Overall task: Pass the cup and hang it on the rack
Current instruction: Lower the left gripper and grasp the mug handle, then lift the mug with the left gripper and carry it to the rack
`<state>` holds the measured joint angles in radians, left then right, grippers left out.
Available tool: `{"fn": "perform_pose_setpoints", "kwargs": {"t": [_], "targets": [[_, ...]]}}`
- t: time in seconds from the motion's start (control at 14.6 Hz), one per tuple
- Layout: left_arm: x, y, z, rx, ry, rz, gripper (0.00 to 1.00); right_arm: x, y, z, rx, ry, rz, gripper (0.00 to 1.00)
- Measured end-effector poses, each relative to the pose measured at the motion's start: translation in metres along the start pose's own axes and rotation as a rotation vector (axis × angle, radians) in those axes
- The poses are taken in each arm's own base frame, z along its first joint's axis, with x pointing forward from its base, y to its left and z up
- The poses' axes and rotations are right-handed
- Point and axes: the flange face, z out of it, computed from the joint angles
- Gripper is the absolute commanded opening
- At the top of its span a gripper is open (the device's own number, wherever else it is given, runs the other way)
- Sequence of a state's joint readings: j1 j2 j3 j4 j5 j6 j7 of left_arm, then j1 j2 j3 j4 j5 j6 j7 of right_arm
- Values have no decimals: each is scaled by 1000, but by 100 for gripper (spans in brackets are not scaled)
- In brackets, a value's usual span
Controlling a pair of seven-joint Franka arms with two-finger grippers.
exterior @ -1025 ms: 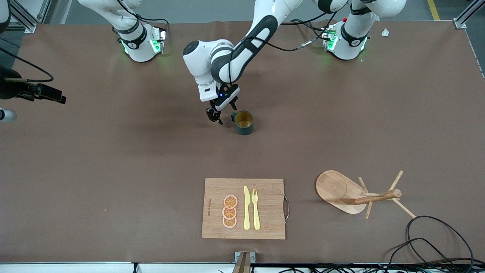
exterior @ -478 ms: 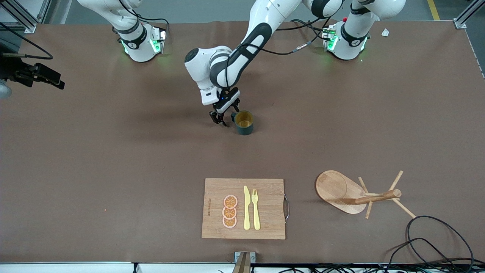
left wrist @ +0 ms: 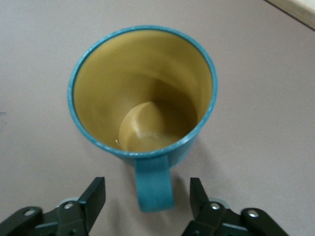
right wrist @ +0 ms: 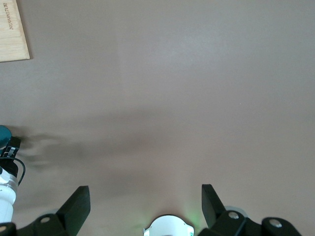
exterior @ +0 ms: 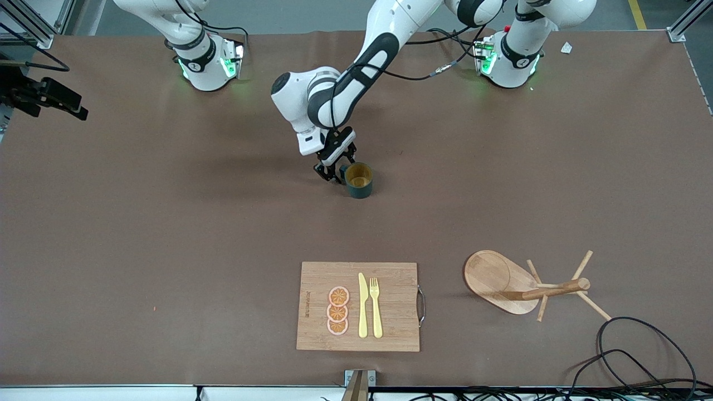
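The teal-green cup (exterior: 359, 179) stands upright on the brown table, mid-table, with its yellow-tan inside showing. In the left wrist view the cup (left wrist: 142, 93) points its handle (left wrist: 153, 184) at the gripper. My left gripper (exterior: 333, 174) is low at the table beside the cup, open, with one finger (left wrist: 96, 196) on each side of the handle and apart from it. The wooden rack (exterior: 523, 284) is nearer the front camera, toward the left arm's end. My right gripper (right wrist: 145, 199) is open and empty, held high over the right arm's end of the table (exterior: 50, 97).
A wooden cutting board (exterior: 359, 306) with orange slices, a yellow knife and a fork lies near the front edge. Black cables (exterior: 640, 351) loop by the rack. The board's corner (right wrist: 12, 29) and the right arm's base (right wrist: 167, 227) show in the right wrist view.
My left gripper has moved down and toward the cup until its fingers straddle the handle. My right gripper has drifted toward the robots' side at the table's end. The cup has not moved.
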<state>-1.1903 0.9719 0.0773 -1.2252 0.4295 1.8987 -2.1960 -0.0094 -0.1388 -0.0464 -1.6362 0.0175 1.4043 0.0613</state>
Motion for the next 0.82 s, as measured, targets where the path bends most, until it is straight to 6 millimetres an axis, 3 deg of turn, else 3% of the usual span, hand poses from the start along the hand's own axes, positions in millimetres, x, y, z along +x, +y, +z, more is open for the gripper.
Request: {"fn": "perform_pose_setpoints", "kwargs": {"t": [0.21,0.34,0.55,0.82], "targets": [[2,2,-3,-7,-2,-5,24,-4,24,-6,27,5,23,100],[2,3,-5,-9,-3,-6,7,-4,26,-17,33,33,17,100],[2,4,-6,-13,-5,-7,0,1,17,-33,29,59,1,100],[15,11,-19,-34,-7,-6,0,14,12,-32,23,42,-5,100]]}}
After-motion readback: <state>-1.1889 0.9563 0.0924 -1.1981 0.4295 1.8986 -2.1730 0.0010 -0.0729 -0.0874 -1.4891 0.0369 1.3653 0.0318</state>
